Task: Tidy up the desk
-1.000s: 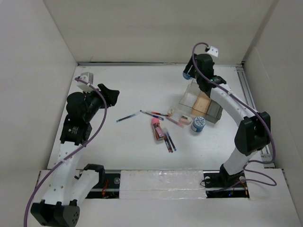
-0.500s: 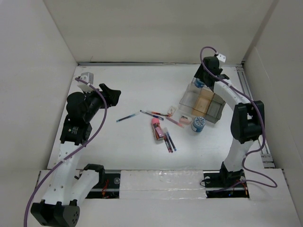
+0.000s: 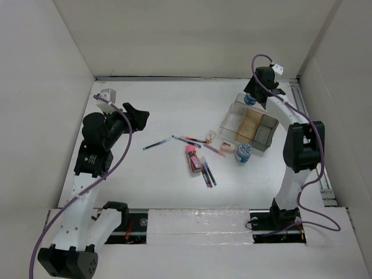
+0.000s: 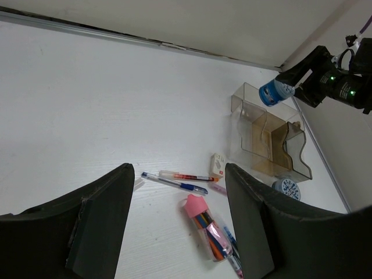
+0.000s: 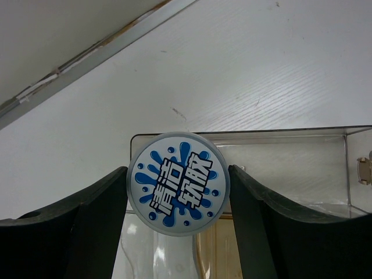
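The desk point(image 3: 163, 110) is a flat white tabletop that fills the middle of the top view, closed by white panels on three sides, with a metal rail point(image 3: 306, 119) along its right edge. On it, right of centre, stands a clear tray point(image 3: 257, 131) with compartments. Just beside the tray's lower edge lies a second blue tub point(image 3: 243, 152). To its left lie a small eraser point(image 3: 210, 138), a pink pencil case point(image 3: 193, 157) and several loose pens point(image 3: 186, 139), close together. The right arm is stretched long from its base at the lower right up to the upper right of the frame. The right gripper point(image 5: 178, 195) is over the far end of the tray, and its two fingers pinch a round blue tub point(image 5: 178, 183) by its sides, the printed lid facing the wrist camera. I cannot tell if this tub touches the tray. The left arm is folded with the elbow raised at the left of the frame. The left gripper point(image 4: 177, 226) points toward the centre, above bare desk, with its fingers spread wide and holding nothing.
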{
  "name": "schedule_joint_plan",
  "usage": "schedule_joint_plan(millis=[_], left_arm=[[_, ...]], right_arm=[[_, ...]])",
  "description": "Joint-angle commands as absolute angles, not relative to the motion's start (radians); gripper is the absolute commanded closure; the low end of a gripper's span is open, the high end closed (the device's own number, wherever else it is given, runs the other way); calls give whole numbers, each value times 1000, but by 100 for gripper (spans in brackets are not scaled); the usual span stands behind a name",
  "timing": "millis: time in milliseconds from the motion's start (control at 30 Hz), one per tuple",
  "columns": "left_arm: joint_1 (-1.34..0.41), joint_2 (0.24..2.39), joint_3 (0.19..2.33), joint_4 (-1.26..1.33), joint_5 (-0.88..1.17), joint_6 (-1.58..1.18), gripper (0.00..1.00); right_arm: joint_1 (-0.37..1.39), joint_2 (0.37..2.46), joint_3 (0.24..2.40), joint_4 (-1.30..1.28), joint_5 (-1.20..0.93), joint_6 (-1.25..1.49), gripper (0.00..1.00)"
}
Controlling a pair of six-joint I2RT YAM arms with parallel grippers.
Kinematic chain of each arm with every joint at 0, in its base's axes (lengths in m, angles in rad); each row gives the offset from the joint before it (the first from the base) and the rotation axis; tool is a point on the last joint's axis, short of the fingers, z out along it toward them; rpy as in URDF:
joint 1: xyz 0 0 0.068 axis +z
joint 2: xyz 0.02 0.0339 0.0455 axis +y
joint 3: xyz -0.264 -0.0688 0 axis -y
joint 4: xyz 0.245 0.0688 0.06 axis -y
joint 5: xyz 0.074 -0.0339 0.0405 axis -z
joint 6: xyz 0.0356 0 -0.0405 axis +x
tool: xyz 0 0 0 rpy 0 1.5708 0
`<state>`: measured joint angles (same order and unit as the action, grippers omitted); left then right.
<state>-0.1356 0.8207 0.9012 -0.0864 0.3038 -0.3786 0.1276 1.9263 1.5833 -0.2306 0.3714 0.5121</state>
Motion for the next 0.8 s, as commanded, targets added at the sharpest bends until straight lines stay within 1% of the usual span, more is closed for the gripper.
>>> schedule_joint_plan(millis=[0, 200, 233, 267, 300, 333, 400, 433, 567, 600, 633, 667, 700, 733, 767], left_arm=[[-132, 825, 919, -34, 316, -380, 40], [-132, 834, 919, -32, 322, -380, 41], [-132, 834, 920, -35, 322, -380, 41], [-132, 834, 919, -34, 322, -380, 41], [-132, 833, 916, -34, 327, -380, 41], [-132, 830, 917, -34, 325, -380, 41], [-132, 833, 922, -34, 319, -380, 41], [-132, 834, 919, -35, 319, -380, 41], [-132, 825, 917, -34, 324, -382, 41], [-132, 830, 914, -32, 322, -385, 41], [-132, 830, 914, -32, 322, -385, 41], [-132, 834, 913, -31, 325, -385, 41], [-132, 836, 911, -29, 334, -385, 40], [-132, 839, 910, -28, 337, -388, 41], [-132, 841, 911, -28, 339, -387, 41]], right_arm=[[121, 1940, 1635, -175, 382, 509, 56], [121, 1951, 1603, -169, 382, 525, 56], [130, 1947, 1600, -164, 385, 529, 54], [130, 1944, 1601, -167, 384, 532, 50], [130, 1941, 1605, -167, 385, 534, 42], [130, 1928, 1605, -176, 391, 538, 24], [140, 1907, 1601, -178, 397, 540, 12], [149, 1895, 1597, -175, 390, 540, 8], [186, 1795, 1566, -176, 400, 548, 6], [219, 1743, 1519, -160, 417, 581, 31], [219, 1743, 1476, -160, 417, 581, 32], [233, 1709, 1429, -143, 423, 600, 46], [262, 1631, 1370, -126, 440, 621, 64], [277, 1594, 1309, -86, 440, 658, 92], [294, 1554, 1189, -74, 434, 678, 100]])
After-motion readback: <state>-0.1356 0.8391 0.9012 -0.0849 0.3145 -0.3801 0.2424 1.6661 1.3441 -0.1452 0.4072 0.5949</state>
